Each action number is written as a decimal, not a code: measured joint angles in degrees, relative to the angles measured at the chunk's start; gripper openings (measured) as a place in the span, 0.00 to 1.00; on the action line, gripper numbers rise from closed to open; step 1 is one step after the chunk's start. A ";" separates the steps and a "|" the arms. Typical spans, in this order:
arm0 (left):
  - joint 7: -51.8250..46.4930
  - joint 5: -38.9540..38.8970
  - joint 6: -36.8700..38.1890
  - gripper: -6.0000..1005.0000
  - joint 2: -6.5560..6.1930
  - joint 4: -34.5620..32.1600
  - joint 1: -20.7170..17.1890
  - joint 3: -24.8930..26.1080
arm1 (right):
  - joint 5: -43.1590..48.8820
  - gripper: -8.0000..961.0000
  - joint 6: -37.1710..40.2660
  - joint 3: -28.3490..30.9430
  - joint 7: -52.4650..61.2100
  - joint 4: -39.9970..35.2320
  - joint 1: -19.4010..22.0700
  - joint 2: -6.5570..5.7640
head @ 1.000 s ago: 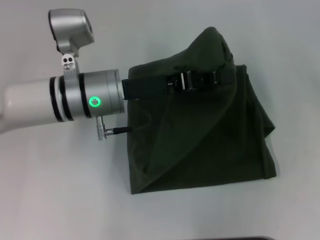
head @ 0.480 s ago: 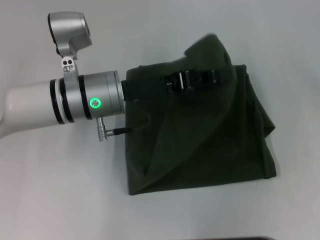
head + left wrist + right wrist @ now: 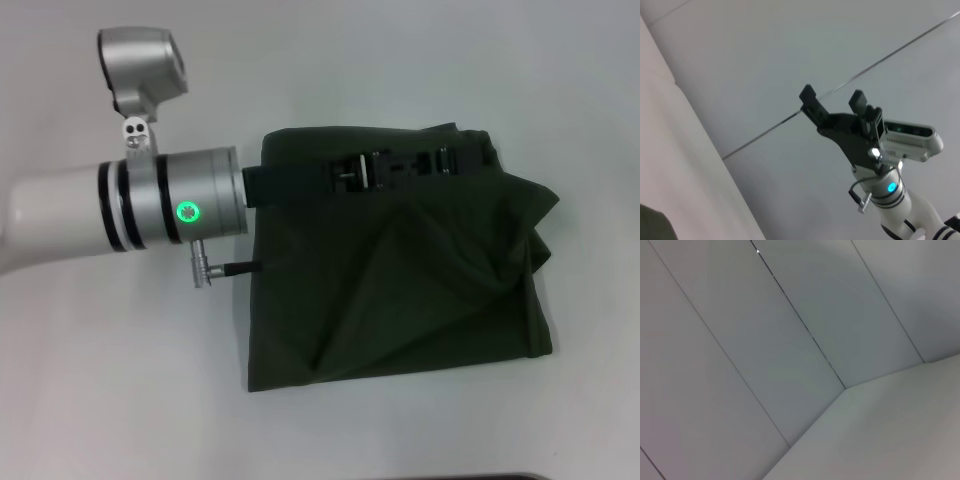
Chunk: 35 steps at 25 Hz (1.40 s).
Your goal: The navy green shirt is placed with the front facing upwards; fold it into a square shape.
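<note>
The navy green shirt (image 3: 400,280) lies on the white table as a rough square of folded layers, with diagonal creases and one corner poking out at its right side. No letters or collar show. My left gripper (image 3: 468,160) reaches from the left and lies low along the shirt's far edge, black against the dark cloth. A scrap of the shirt (image 3: 655,227) shows in the left wrist view. That view also shows my right gripper (image 3: 832,99), held up in the air away from the shirt, open and empty.
The white table (image 3: 120,380) surrounds the shirt on all sides. The left arm's silver wrist and camera housing (image 3: 180,195) hang over the table left of the shirt. The right wrist view shows only pale wall panels and a surface.
The cloth hump raised at the shirt's far edge has dropped flat and spread to the right. The left gripper has shifted slightly to the right along that edge.
</note>
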<state>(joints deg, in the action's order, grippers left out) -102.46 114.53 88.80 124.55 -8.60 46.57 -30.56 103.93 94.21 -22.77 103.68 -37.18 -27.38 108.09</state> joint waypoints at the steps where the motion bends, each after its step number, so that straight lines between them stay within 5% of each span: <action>1: 0.04 -0.11 0.15 0.41 -0.05 -0.54 -0.27 0.05 | 0.13 0.94 0.00 -0.08 0.00 0.00 0.00 0.01; 11: 6.62 -5.13 5.22 0.72 -0.41 -11.50 -7.52 0.18 | 6.80 0.94 4.21 -4.20 -5.64 -1.20 -0.36 -0.12; 18: 8.82 -10.82 6.76 0.90 -0.57 -17.92 -13.33 0.33 | 10.02 0.94 5.49 -8.49 -7.63 -4.31 -0.59 1.74; 35: 14.44 -17.75 9.44 0.90 -1.08 -22.83 -20.74 3.54 | 17.29 0.94 2.95 -12.89 -2.45 -3.56 -6.41 4.86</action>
<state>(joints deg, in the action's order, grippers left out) -88.02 96.79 98.24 123.47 -31.43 25.83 -27.02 121.22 97.17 -35.66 101.23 -40.74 -33.79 112.96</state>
